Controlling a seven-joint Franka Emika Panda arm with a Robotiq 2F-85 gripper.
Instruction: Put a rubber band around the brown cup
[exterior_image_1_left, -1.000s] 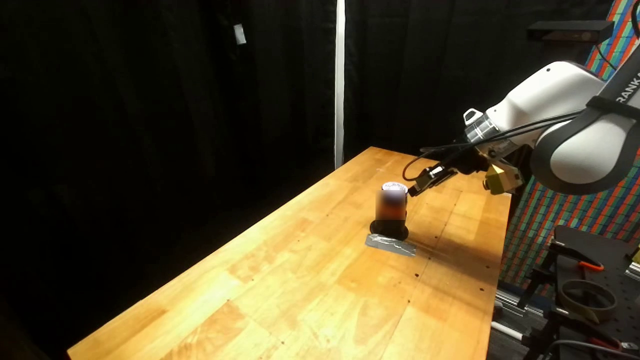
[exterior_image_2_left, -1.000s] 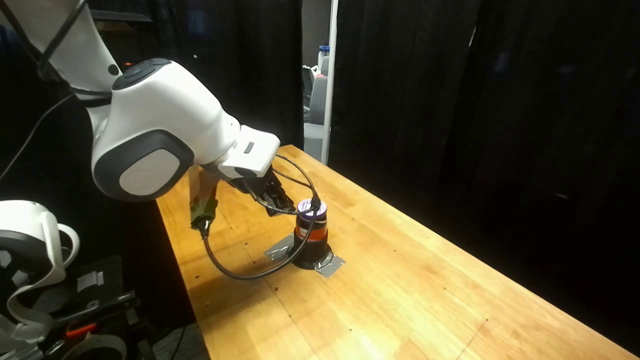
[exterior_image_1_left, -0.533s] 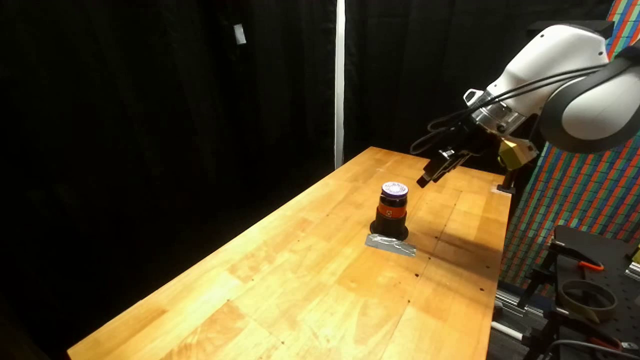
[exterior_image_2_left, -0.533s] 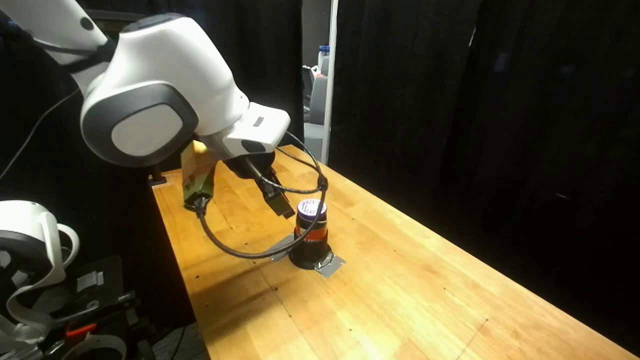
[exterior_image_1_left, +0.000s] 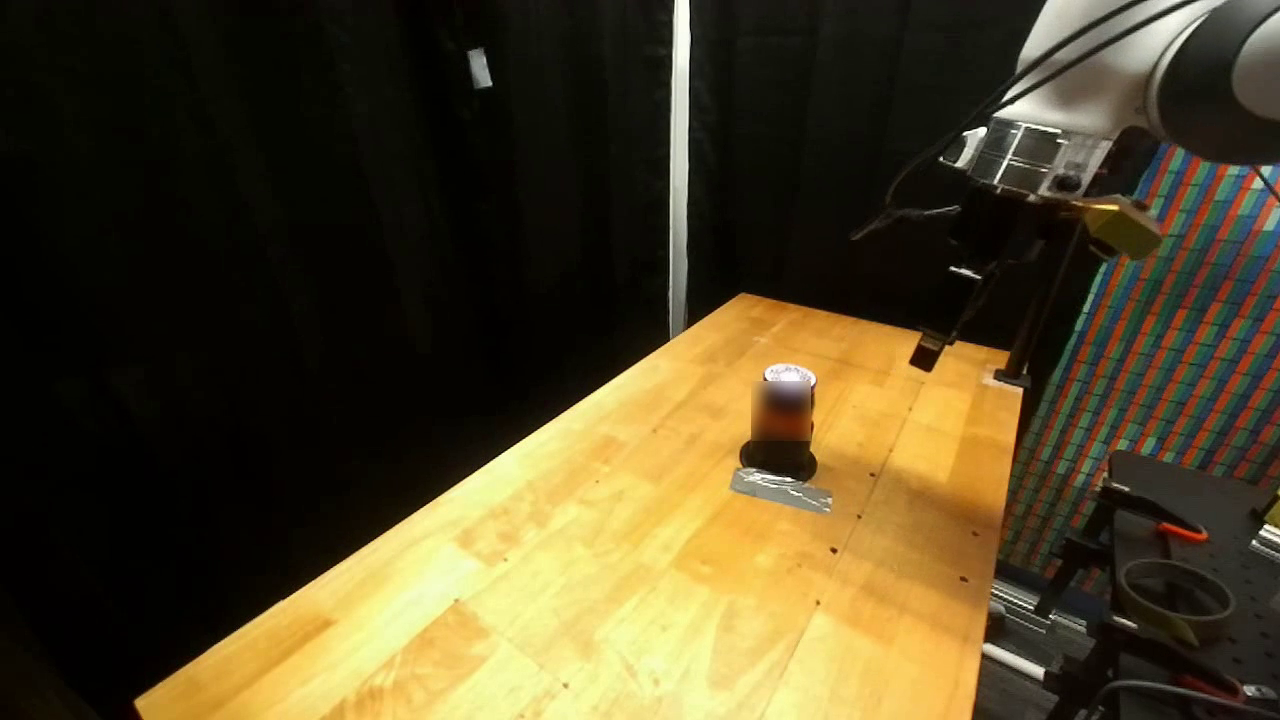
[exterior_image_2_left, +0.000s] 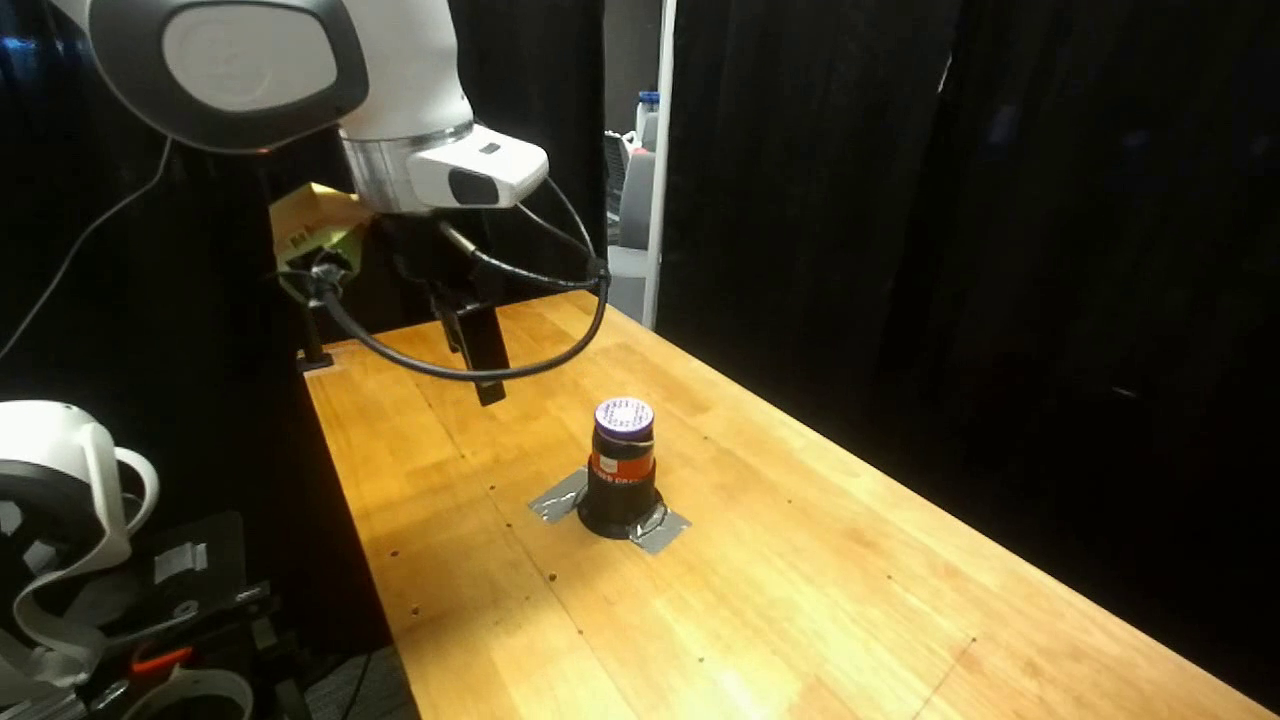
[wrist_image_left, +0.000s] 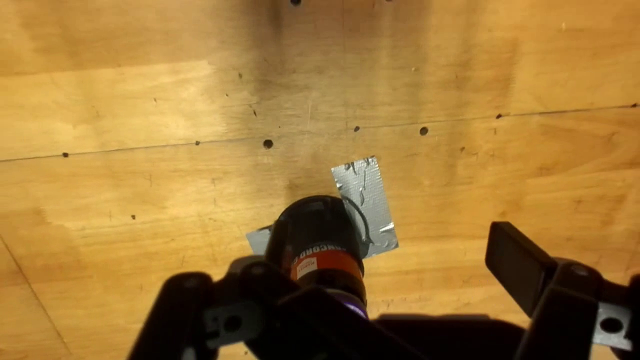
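The brown cup (exterior_image_2_left: 622, 468) stands upright in a black base (exterior_image_1_left: 782, 460), orange stripe round its middle, pale lid with a purple rim. A blurred patch covers part of the cup in an exterior view. Just below the lid runs a thin pale line (exterior_image_2_left: 645, 442), perhaps the rubber band; it is too small to be sure. Above the table and apart from the cup, my gripper (exterior_image_2_left: 491, 393) points down. In the wrist view the gripper (wrist_image_left: 400, 267) is wide open with nothing held; its left finger hides part of the cup's lid (wrist_image_left: 354, 304).
Grey tape (wrist_image_left: 367, 200) fixes the base to the wooden table (exterior_image_2_left: 820, 590). A black cable (exterior_image_2_left: 470, 375) hangs in a loop from the arm. A dark post (exterior_image_1_left: 1012, 378) stands at the table's far end. Beside the table is a black cart with a tape roll (exterior_image_1_left: 1215, 605).
The gripper has risen and drawn back from beside the cup's top, tilting to point more steeply down. The cup and its base have stayed in place.
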